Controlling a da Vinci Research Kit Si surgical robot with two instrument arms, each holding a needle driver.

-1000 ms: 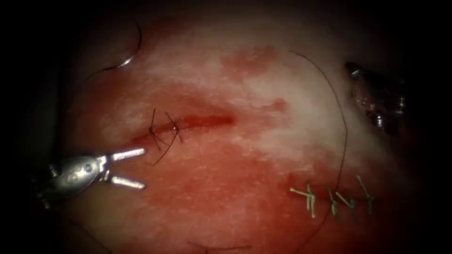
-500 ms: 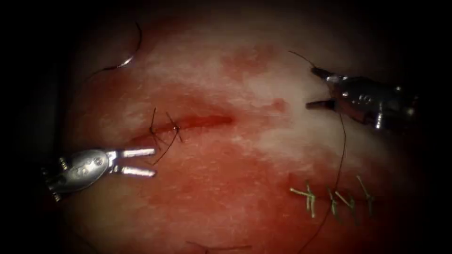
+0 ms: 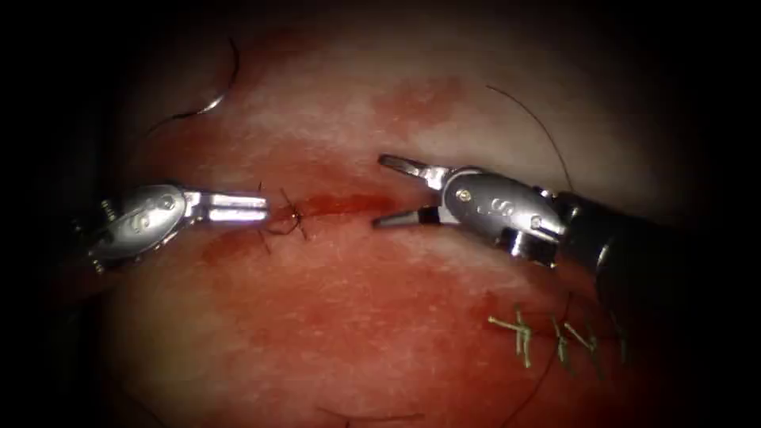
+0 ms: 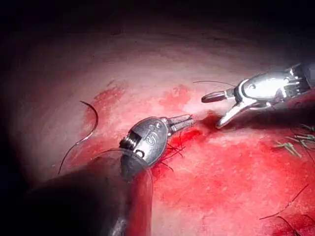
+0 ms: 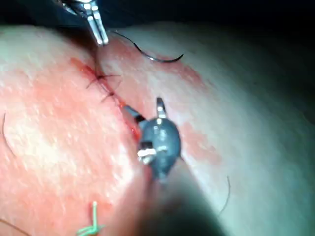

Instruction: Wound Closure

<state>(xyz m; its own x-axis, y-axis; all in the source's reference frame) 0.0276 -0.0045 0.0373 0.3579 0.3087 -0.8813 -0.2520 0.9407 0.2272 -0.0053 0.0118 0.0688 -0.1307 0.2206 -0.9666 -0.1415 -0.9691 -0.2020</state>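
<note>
Left tool: the left tool point(image 3: 265, 212) lay at the left end of the cut point(image 3: 349, 204), its jaws drawn together at the knot point(image 3: 295, 214); whether they pinched a thread end there could not be told from these views.
Right tool: the right tool point(image 3: 388, 190) hung over the right end of the cut with jaws spread wide, one on the far side of the cut and one on the near side, holding nothing.
Needle: the needle point(image 3: 226, 83) rested loose on the tissue point(image 3: 357, 317) at the far left, well apart from both tools, not in the tissue – its thread point(image 3: 170, 119) trailing from it.
Risk: with both tips near the tied stitch, a jaw could snag a cut end and tug the knot loose; the open right jaws could also scrape the wound edge.
Surface: the tissue was wet and slick with red fluid point(image 3: 317, 301), so a grip there would likely slip.
Room: a long dark thread point(image 3: 547, 127) curved across the far right, and green stitches point(image 3: 555, 333) sat near right – both close to the right shaft, leaving little free space on that side.
</note>
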